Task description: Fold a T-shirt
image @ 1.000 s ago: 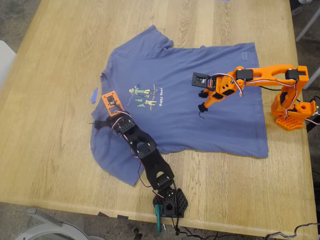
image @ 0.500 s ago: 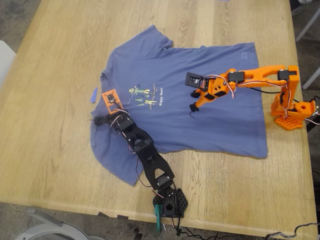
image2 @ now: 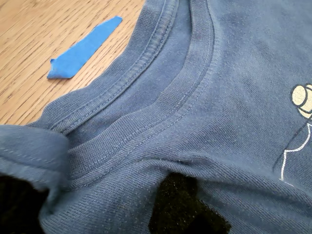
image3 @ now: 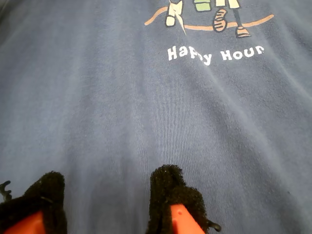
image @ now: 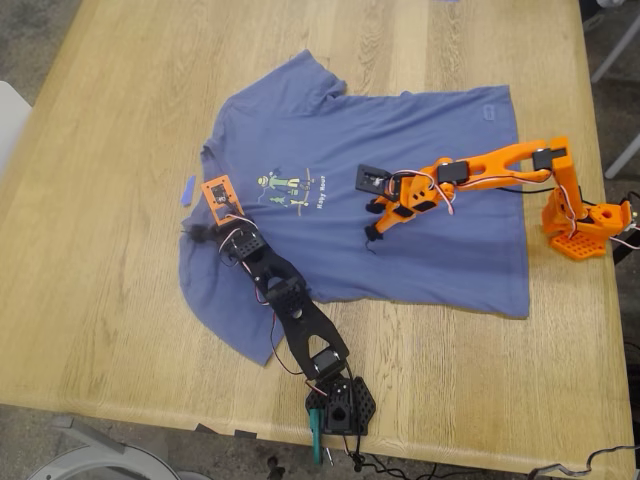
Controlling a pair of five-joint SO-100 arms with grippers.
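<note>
Lying face up across the middle of the light wooden table (image: 120, 330), slate-blue short-sleeved cotton T-shirt (image: 440, 250), collar toward the exterior view's left, hem toward its right. Near sleeve partly hidden under the black arm. Chest print small in the exterior view; white "Happy Hour" lettering (image3: 215, 52) readable only in the second wrist view, figures above it cut off.

My first gripper (image: 200, 236), black, at the collar on the exterior view's left. First wrist view too close: ribbed collar (image2: 146, 117) fills it, one dark finger (image2: 183, 207) under or against the fabric, the other mostly out of frame; collar cloth bunched over it; clamped or not, cannot tell. Small blue tape scrap (image2: 83, 48) on bare wood just beside the collar.

My second gripper (image: 372, 222), orange with black fuzzy fingertips (image3: 168, 187), low over the shirt's middle, near the print. Fingers apart, nothing between them; contact with cloth unclear.
</note>
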